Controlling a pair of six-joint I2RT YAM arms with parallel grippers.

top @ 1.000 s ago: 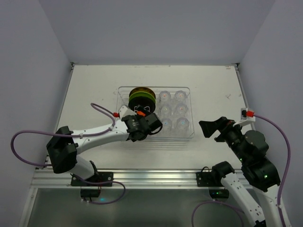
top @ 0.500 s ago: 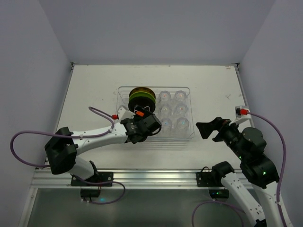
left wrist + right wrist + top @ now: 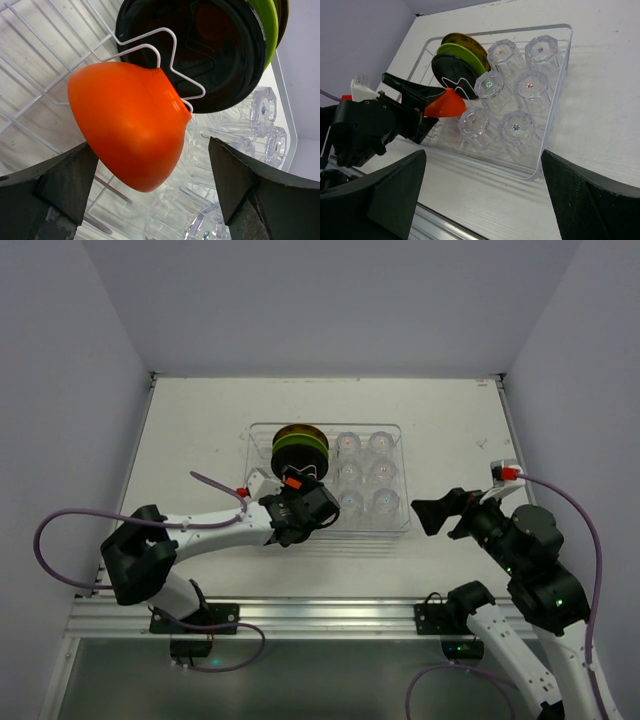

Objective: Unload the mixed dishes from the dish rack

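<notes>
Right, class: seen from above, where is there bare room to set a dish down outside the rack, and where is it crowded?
Bare table: the strip between rack and far edge, and the patch left of the rack. Right of it the right hand hangs close. Crowded: inside the rack, with plates, cups, bowl and left hand.

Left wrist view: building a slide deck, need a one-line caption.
Open left claw straddling the small orange bowl in the dish rack, black plate and lime-green plate behind, glass cups alongside.
</notes>
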